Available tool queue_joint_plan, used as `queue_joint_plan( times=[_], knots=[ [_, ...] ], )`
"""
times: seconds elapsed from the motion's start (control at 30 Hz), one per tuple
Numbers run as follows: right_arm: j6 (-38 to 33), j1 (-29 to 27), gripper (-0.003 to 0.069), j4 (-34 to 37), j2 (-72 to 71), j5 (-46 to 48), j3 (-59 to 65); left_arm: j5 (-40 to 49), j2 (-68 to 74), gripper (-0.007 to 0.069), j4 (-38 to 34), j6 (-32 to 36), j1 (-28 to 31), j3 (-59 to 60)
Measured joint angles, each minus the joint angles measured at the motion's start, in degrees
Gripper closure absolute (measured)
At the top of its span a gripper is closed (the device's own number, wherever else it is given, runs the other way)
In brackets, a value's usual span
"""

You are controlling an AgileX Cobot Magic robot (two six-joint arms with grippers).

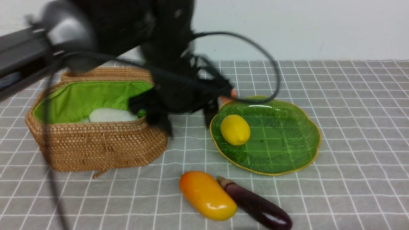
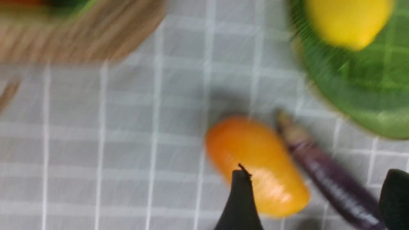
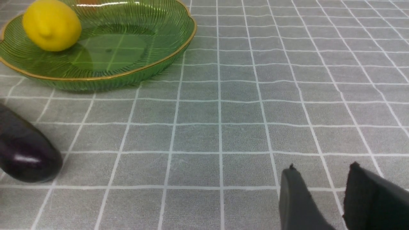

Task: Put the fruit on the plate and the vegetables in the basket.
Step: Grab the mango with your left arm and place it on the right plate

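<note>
The orange-yellow mango [image 1: 207, 195] and the dark purple eggplant [image 1: 257, 206] lie side by side on the cloth in front of the green plate [image 1: 287, 140]. The yellow lemon [image 1: 235, 129] sits on that plate. A white radish-like vegetable [image 1: 111, 115] rests inside the open wicker basket [image 1: 96, 147]. My left gripper [image 1: 187, 123] is blurred, open and empty, between basket and plate. From its wrist, the left gripper [image 2: 318, 172] hangs above the mango [image 2: 255, 163] and eggplant [image 2: 332, 179]. My right gripper [image 3: 322, 167] is open over bare cloth, away from the eggplant [image 3: 25, 153].
A small orange object [image 1: 228, 97] peeks out behind the plate's far rim, half hidden by the left arm. The basket's lid [image 1: 105, 73] stands behind it. A black cable [image 1: 271, 73] loops over the plate. Grey checked cloth [image 1: 351, 127] covers the table.
</note>
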Motion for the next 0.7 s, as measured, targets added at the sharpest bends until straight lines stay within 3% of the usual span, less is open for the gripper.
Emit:
queue_joint_plan(
  times=[0.13, 0.3, 0.7],
  knots=[
    [0.0, 0.0, 0.0419, 0.0, 0.0, 0.0, 0.0, -8.5, -0.5, 0.0081, -2.3, -5.5, 0.1, 9.5],
    [0.0, 0.0, 0.0419, 0.0, 0.0, 0.0, 0.0, -13.6, 4.8, 0.0039, -7.1, -5.8, 0.2, 10.9],
    [0.0, 0.0, 0.0419, 0.0, 0.0, 0.0, 0.0, -17.8, 14.5, 0.005, -10.0, -7.5, 0.2, 10.9]
  ],
)
